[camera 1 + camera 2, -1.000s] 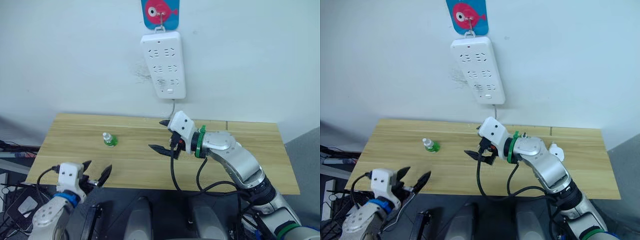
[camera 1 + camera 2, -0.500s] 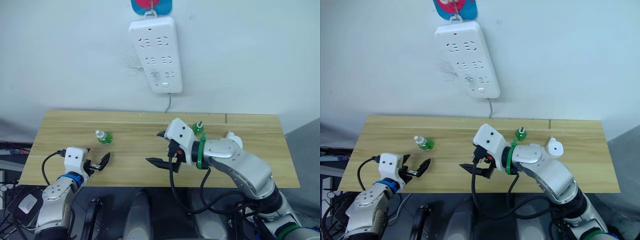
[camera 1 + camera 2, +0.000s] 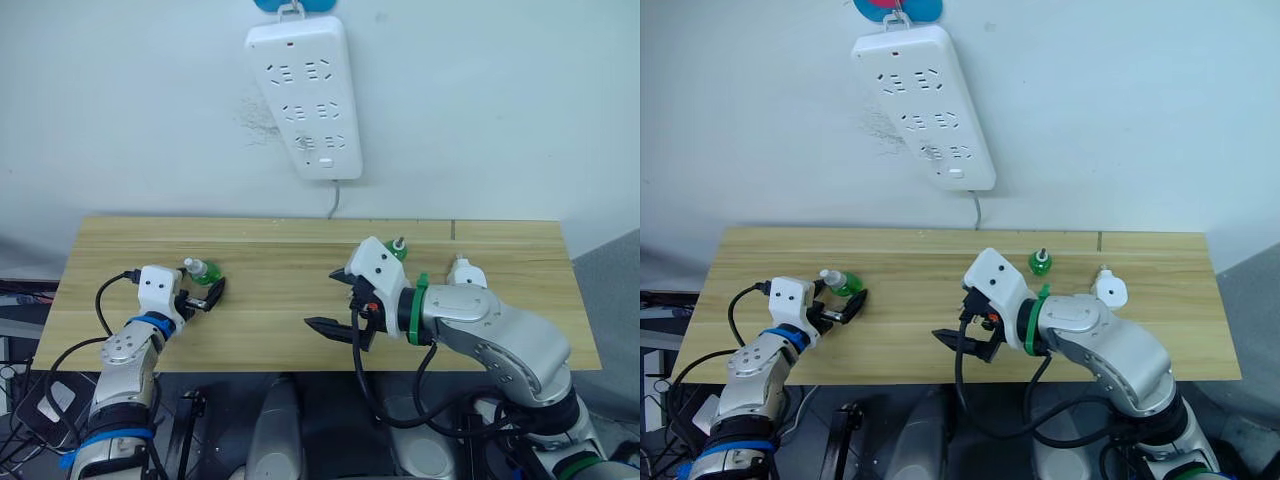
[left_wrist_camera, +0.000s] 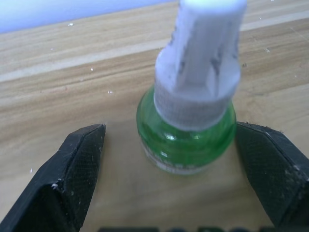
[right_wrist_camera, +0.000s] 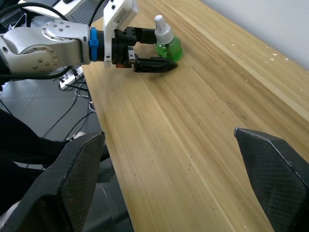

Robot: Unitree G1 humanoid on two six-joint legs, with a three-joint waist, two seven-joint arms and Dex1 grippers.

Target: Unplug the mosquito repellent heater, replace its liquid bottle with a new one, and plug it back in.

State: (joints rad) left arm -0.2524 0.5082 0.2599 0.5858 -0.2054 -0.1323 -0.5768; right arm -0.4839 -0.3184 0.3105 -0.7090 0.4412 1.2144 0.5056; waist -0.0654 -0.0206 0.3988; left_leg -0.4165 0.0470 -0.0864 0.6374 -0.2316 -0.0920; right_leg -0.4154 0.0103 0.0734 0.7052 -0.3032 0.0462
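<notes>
Left wrist view: green bottle (image 4: 187,140) with white cap stands upright on the wooden table (image 3: 270,290), sitting between the two spread black fingers (image 4: 72,174) of the left gripper (image 3: 205,296); no contact seen on either side, nothing held. Head views add the wider layout: a second green bottle (image 3: 1040,263) near the table's back edge, and the mosquito repellent heater (image 3: 1108,289) on the table to its right, partly behind the right arm, so its facing and long axis cannot be told. White power strip (image 3: 307,96) hangs on the wall, sockets bare. Right gripper (image 3: 338,303) hovers over mid-table, jaws wide apart, empty. Versus 0.5 s ago: left gripper has advanced from the front edge to bracket the bottle.
</notes>
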